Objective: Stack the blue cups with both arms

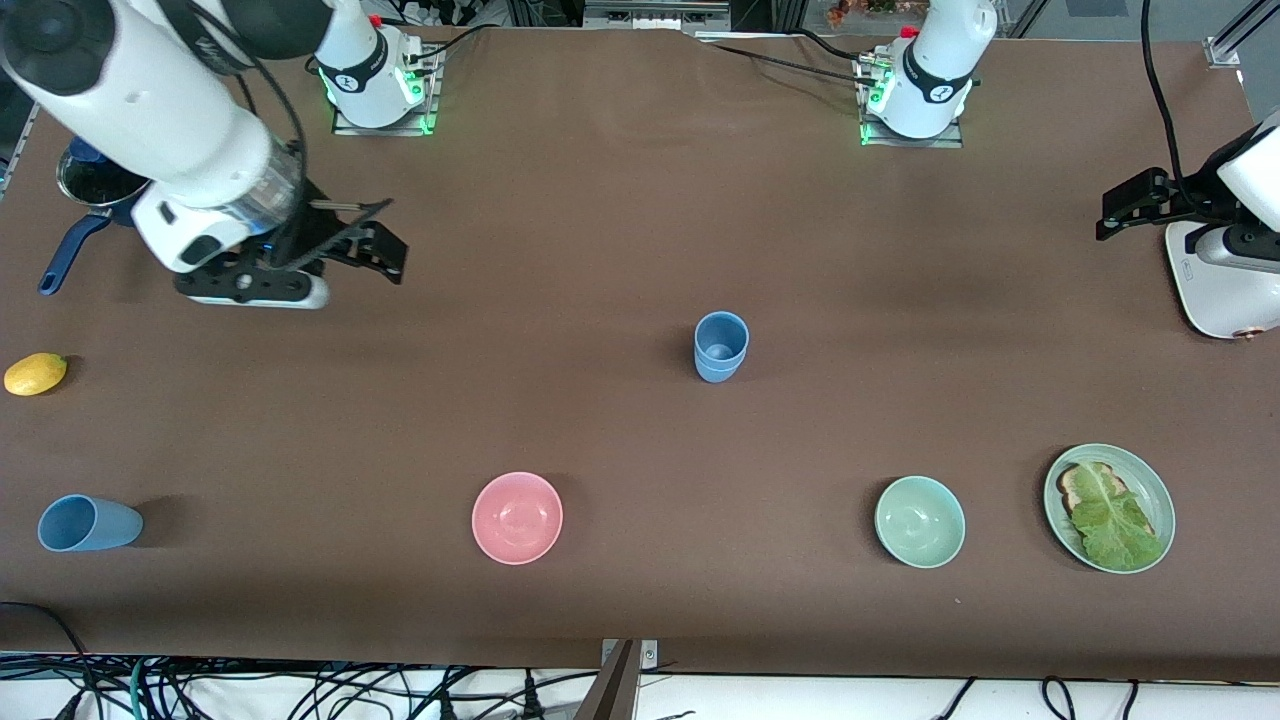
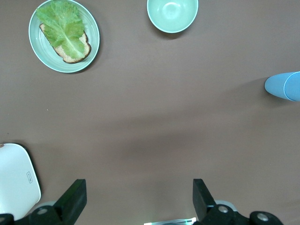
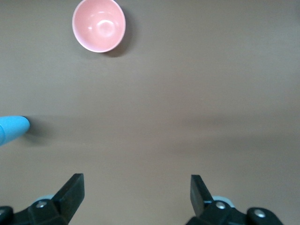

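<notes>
Near the table's middle stands an upright blue cup [image 1: 721, 347] that looks like two nested cups; it shows at the edge of the left wrist view [image 2: 285, 86] and of the right wrist view [image 3: 12, 129]. Another blue cup [image 1: 88, 523] lies on its side near the front edge, at the right arm's end. My right gripper [image 3: 137, 194] hangs open and empty over bare table at the right arm's [image 1: 190, 160] end. My left gripper [image 2: 139, 199] also hangs open and empty, over bare table at the left arm's [image 1: 1255, 170] end.
A pink bowl [image 1: 517, 517], a green bowl [image 1: 919, 521] and a green plate [image 1: 1160, 500] of toast and lettuce line the front. A lemon [image 1: 35, 374] and a dark-blue pot [image 1: 90, 185] sit at the right arm's end. A white appliance [image 1: 1220, 290] stands at the left arm's end.
</notes>
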Robot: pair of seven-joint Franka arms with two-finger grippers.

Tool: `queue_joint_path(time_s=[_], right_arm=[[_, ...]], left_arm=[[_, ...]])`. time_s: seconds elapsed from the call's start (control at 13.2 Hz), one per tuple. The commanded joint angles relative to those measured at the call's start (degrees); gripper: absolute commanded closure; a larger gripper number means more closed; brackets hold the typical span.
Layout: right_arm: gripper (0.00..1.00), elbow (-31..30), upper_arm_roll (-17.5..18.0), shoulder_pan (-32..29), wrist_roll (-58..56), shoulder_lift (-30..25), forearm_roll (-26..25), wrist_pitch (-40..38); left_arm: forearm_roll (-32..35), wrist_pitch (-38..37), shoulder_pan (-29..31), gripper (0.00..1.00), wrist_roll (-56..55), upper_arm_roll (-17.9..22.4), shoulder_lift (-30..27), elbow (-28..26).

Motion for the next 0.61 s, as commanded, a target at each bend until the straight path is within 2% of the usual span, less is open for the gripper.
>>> queue_joint_path(time_s=[0.0,0.53], right_arm=[[0.00,-2.9,1.1,-4.1,-5.1,-3.4,0.4,-1.7],[0.00,-4.2,1.1,-10.4,-13.1,-6.9,-1.2,-4.8]], left_arm=[[-1.0,-0.4,0.2,0.00,0.8,0.0,-1.0,-0.6],[-0.9,-0.5,0.2,0.00,0.6,0.0,-0.5,-0.4]])
